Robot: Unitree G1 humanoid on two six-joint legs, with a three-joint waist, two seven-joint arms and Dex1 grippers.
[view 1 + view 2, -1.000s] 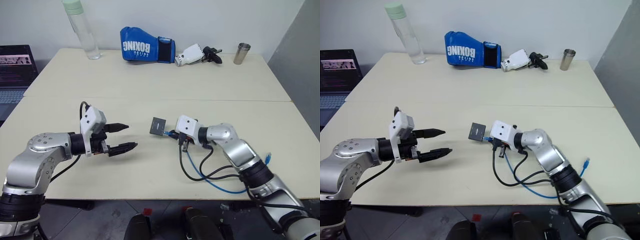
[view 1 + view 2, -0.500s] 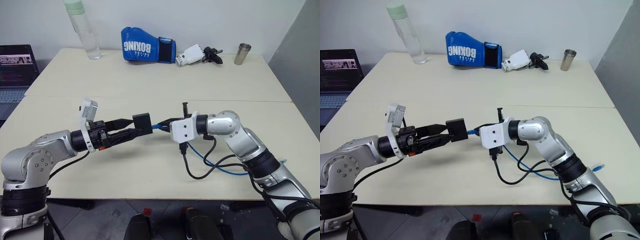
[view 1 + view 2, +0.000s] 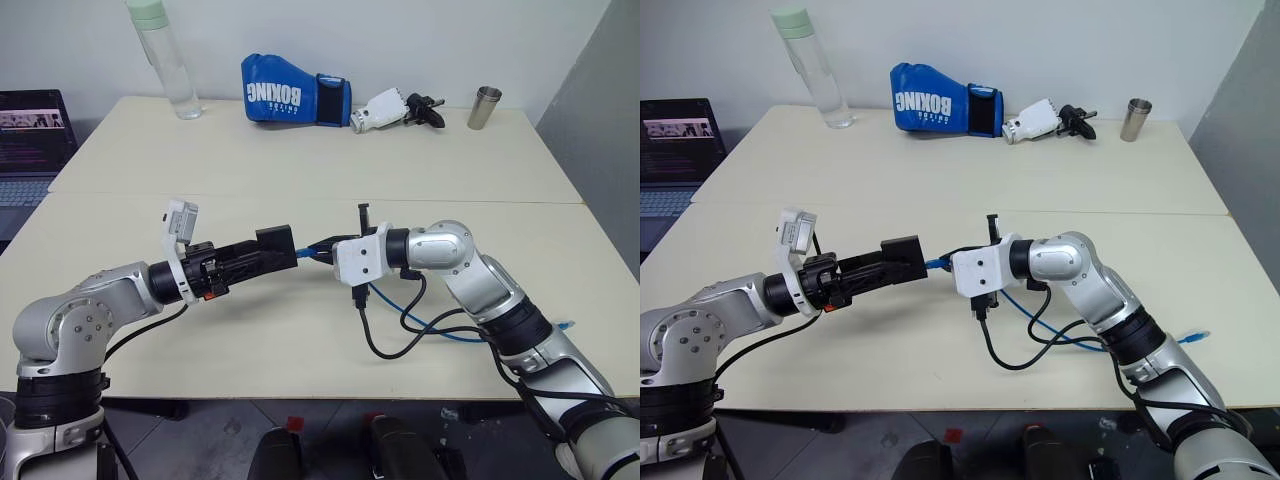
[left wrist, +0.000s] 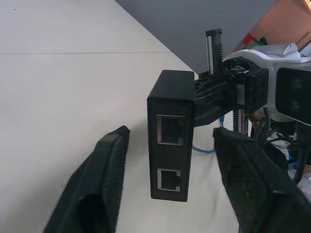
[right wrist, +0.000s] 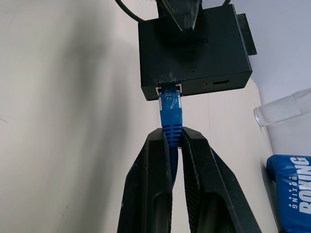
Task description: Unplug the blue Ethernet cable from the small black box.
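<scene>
The small black box point(image 3: 277, 243) hangs in the air above the table, its two empty ports point(image 4: 170, 130) facing the left wrist view. My left gripper point(image 3: 270, 256) straddles its broad faces, and a narrow gap shows between each finger point(image 4: 109, 189) and the box. The blue Ethernet cable point(image 5: 170, 114) is plugged into the box's point(image 5: 194, 53) far edge. My right gripper point(image 5: 176, 133) is shut on the cable just behind the plug. The remaining blue cable point(image 3: 440, 335) loops over the table under my right arm.
A black robot cable point(image 3: 385, 345) dangles from the right wrist to the table. Along the far edge stand a water bottle point(image 3: 165, 60), a blue boxing glove point(image 3: 290, 90), a spare gripper point(image 3: 395, 108) and a metal cup point(image 3: 485, 107). A laptop point(image 3: 30, 140) sits far left.
My right gripper lifted the box off the table by its cable and carried it left. My left gripper met it, rolled, and its jaws narrowed around the box.
</scene>
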